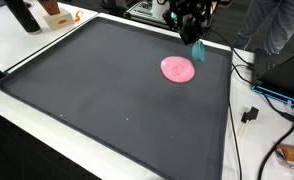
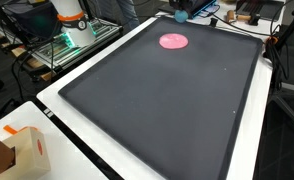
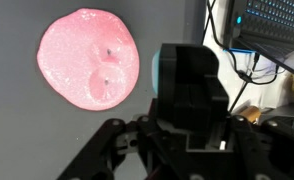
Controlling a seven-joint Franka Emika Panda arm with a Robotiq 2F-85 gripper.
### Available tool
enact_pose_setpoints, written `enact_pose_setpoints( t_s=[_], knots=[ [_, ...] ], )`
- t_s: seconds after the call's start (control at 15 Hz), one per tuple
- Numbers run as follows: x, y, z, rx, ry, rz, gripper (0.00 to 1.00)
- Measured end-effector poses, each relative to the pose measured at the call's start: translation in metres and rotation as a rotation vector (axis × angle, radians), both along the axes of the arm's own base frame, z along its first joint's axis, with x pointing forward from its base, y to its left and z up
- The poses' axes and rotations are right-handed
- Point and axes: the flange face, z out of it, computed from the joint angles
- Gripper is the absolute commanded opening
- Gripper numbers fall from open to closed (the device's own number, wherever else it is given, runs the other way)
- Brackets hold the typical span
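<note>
Currently the gripper (image 1: 195, 38) hangs at the upper right of the frame in an exterior view, over the far edge of the black mat (image 1: 107, 100). Its jaws are half open on a black block with a teal end (image 1: 198, 50), as far as the wrist view allows judgement. The pink putty disc (image 1: 178, 69) lies flat on the mat, just below and left of the gripper in the picture, near but apart from it. In the wrist view it fills the upper left, with two shallow dents in its surface.
</note>
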Motion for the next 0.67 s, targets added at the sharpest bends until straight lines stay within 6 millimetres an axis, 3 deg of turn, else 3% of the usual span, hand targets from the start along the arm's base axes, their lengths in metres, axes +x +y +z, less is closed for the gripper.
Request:
enact_pose_setpoints(
  t_s=[0.67],
  knots=[
    [-0.007,-0.041,-0.027,0.144,-0.075,0.048,0.26]
  ],
)
